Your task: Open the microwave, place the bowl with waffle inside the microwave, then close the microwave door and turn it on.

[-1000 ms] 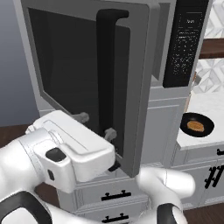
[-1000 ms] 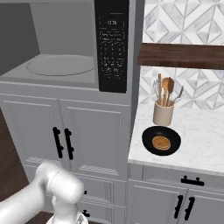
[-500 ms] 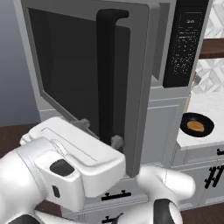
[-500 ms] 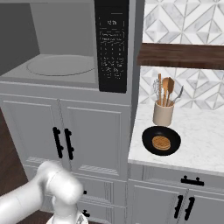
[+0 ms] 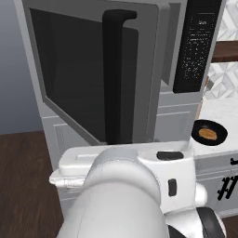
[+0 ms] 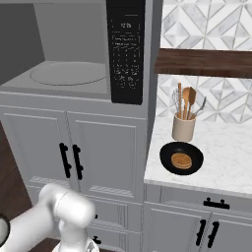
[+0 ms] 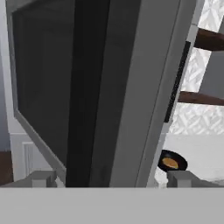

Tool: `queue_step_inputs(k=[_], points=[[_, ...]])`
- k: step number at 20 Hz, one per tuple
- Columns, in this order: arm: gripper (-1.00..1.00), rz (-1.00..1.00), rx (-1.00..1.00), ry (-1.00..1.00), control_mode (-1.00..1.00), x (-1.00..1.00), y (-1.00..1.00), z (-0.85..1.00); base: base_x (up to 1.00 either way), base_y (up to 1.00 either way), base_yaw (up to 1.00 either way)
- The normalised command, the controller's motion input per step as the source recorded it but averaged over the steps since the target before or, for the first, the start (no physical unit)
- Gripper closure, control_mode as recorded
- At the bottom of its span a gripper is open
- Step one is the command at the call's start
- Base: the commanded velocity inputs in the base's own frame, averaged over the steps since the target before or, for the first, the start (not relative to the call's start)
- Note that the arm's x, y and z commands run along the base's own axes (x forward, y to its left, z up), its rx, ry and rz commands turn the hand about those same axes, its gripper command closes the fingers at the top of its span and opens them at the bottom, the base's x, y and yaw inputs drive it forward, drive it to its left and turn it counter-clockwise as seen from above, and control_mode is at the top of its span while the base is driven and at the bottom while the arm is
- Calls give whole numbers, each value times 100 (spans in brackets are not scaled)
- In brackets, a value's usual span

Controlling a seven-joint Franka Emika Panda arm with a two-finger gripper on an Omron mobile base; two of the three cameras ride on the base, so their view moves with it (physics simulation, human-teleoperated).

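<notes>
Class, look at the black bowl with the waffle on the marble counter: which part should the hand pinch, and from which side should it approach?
Pinch the rim of the bowl, coming down from above on its front edge. It is shallow and sits flat, so only the thin raised rim offers a hold; the waffle covers the middle, and the utensil crock stands just behind it.

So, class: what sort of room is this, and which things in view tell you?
A kitchen, computer-rendered by the look of it. A built-in microwave stands open above grey cabinets, and a marble counter holds a utensil jar and a bowl with a waffle.
</notes>
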Motion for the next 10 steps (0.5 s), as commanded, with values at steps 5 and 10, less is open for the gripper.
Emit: queue_step_inputs(k=[5, 10], points=[[-100, 50, 0, -1, -100, -62, -53, 0, 0, 0, 0], [-100, 35, 2, -9, -100, -71, -55, 0, 0, 0, 0]])
